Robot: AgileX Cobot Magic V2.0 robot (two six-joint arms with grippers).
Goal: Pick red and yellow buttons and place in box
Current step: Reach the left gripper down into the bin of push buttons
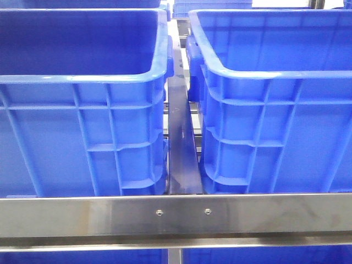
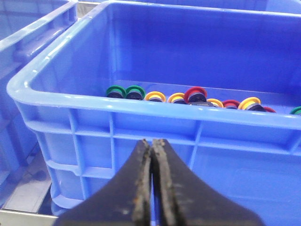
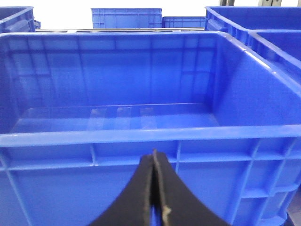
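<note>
Several small buttons lie in a row on the floor of a blue crate (image 2: 141, 107) in the left wrist view, among them a red button (image 2: 195, 94) and a yellow button (image 2: 154, 96). My left gripper (image 2: 153, 141) is shut and holds nothing, outside that crate's near wall, below the rim. In the right wrist view a blue box (image 3: 141, 134) stands with a bare floor. My right gripper (image 3: 154, 153) is shut and holds nothing, in front of this box's near wall. Neither gripper shows in the front view.
The front view shows two blue crates side by side, the left crate (image 1: 82, 80) and the right crate (image 1: 275, 71), with a narrow gap between them. A steel rail (image 1: 176, 214) runs across in front. Green buttons (image 2: 115, 90) lie beside the yellow ones. More blue crates (image 3: 126, 18) stand behind.
</note>
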